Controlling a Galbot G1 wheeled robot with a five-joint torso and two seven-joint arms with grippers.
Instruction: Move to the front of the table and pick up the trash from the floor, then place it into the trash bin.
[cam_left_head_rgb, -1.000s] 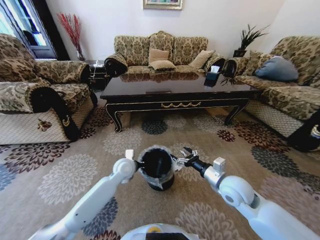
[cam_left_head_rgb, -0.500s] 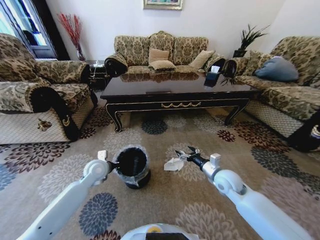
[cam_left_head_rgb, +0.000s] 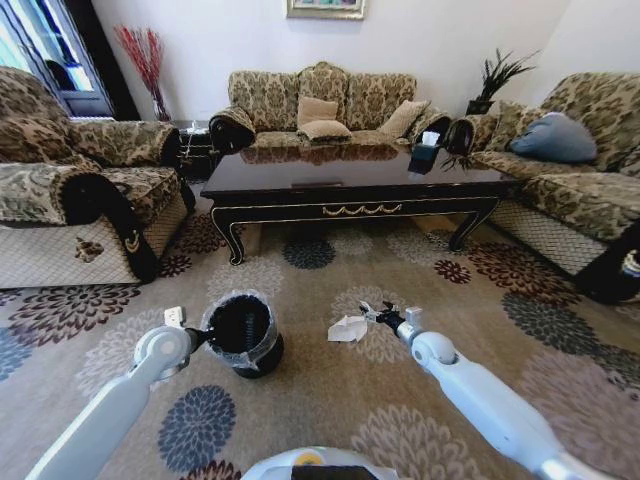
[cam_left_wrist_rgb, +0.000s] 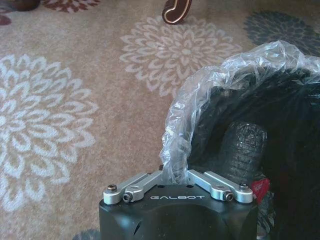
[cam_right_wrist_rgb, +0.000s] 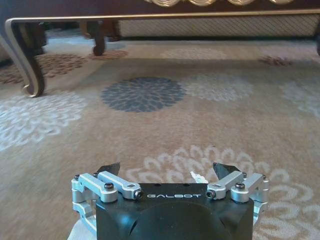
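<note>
Halfway, by the look of it. Clear plastic bottle with red cap (cam_left_wrist_rgb: 250, 165) already down inside the black trash bin (cam_left_head_rgb: 243, 333), bin held by the left gripper (cam_left_head_rgb: 196, 337), pinched on the liner-wrapped rim. Crumpled white wrapper (cam_left_head_rgb: 348, 328) not yet binned, lying on the carpet right of the bin, right gripper (cam_left_head_rgb: 372, 314) spread wide just beside it. Floral beige carpet (cam_left_head_rgb: 430, 270) underfoot; glossy dark coffee table (cam_left_head_rgb: 360, 178) ahead, patterned sofas round it.
</note>
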